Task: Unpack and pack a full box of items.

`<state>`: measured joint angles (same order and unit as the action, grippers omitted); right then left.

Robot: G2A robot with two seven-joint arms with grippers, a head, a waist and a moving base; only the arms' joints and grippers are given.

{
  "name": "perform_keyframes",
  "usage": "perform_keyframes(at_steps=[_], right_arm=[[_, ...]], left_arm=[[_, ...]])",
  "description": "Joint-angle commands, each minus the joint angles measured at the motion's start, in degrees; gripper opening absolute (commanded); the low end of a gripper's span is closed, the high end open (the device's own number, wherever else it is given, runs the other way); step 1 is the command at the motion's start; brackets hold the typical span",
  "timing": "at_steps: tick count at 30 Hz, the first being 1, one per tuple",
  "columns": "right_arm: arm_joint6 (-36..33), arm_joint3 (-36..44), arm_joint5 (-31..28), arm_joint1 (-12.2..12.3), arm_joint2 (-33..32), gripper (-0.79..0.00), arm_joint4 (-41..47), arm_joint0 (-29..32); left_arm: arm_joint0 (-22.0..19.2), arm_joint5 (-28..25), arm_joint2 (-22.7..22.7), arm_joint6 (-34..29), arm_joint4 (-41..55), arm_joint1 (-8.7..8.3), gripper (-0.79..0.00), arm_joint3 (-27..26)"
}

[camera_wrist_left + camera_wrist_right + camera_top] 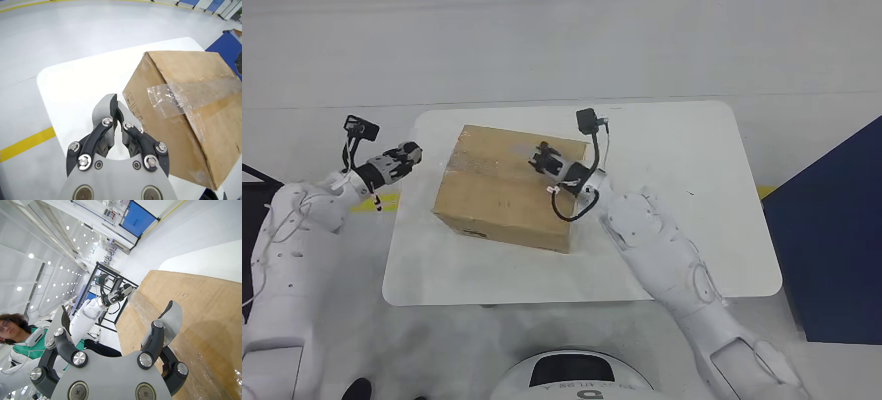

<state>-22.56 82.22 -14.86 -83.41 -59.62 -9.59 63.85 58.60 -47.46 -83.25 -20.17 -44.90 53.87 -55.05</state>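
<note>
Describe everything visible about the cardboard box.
The cardboard box is brown and closed, its top seam sealed with clear tape running down one end. It stands skewed on the white table. The open right hand is over its top; the shut left hand is beside the taped end.

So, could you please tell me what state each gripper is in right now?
Left gripper: shut, holding nothing, beside the box.
Right gripper: open, empty, over the box top.

We recorded the left arm (297, 225) and right arm (662, 250), each in glossy white rounded shells. Black cables (562, 215) looped at the wrists. The left gripper (116, 99) and right gripper (117, 308) had grey metal plates, black curved links, silver screws (82, 162) and dark textured pads (114, 108).
</note>
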Motion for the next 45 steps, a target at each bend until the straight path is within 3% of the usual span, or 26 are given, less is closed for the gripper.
perform_keyframes(at_steps=[1,9,23,45], right_arm=[[-0.6,1.6,-2.1,0.6,-2.3,0.000,1.2,2.6],[-3.0,6.1,-4.8,2.3,-8.6,0.000,5.9,10.0],[-1.1,10.2,-6.3,3.9,-14.2,0.000,9.6,20.1],[-7.3,4.0,-0.2,3.8,-9.6,0.000,13.9,10.6]], left_arm=[[1.7,-1.5,-1.1,0.1,-1.6,-0.56,-0.785,-1.4],[6.9,-2.6,0.0,0.9,-6.0,-0.95,-0.754,-5.8],[6.2,-2.4,5.0,0.5,-7.3,-0.20,-0.782,-7.2],[5.9,-2.6,8.0,2.3,-7.1,0.19,-0.785,-7.5]])
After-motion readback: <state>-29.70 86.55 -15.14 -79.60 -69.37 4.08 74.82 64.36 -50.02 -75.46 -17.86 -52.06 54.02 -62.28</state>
